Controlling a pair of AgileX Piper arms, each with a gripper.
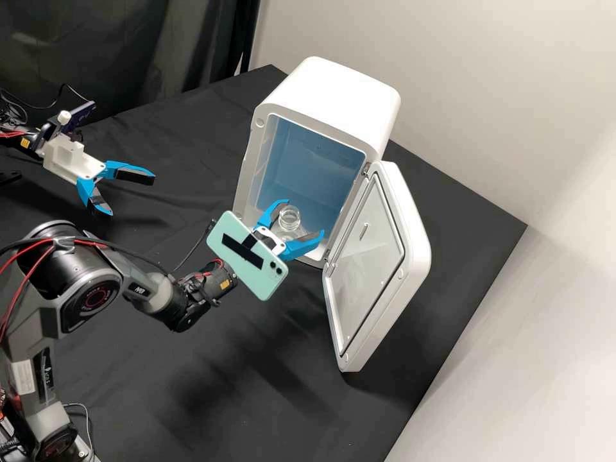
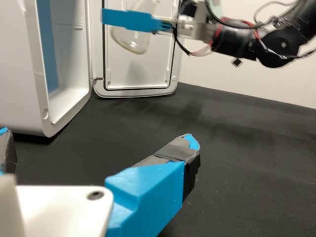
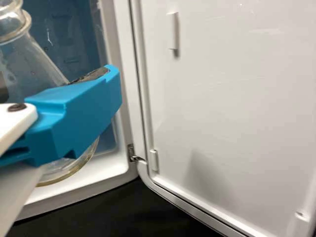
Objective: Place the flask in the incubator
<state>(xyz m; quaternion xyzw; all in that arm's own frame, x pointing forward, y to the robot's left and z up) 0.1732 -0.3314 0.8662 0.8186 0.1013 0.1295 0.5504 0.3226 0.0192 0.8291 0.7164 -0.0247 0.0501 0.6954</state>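
Flask (image 1: 290, 218) clamped between the fingers of the right gripper (image 1: 300, 221), at the open mouth of the white incubator (image 1: 333, 96), low in the opening; door (image 1: 378, 269) swung open to the right; left gripper (image 1: 128, 192) well left above the worktop (image 1: 192, 372), fingers spread, holding nothing.

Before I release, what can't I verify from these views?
- Flask base, high view: hidden behind the right gripper; contact with the incubator floor unclear.
- Flask base, right wrist view: partly covered by a blue finger.
- Flask mouth, right wrist view: cut off by the edge.
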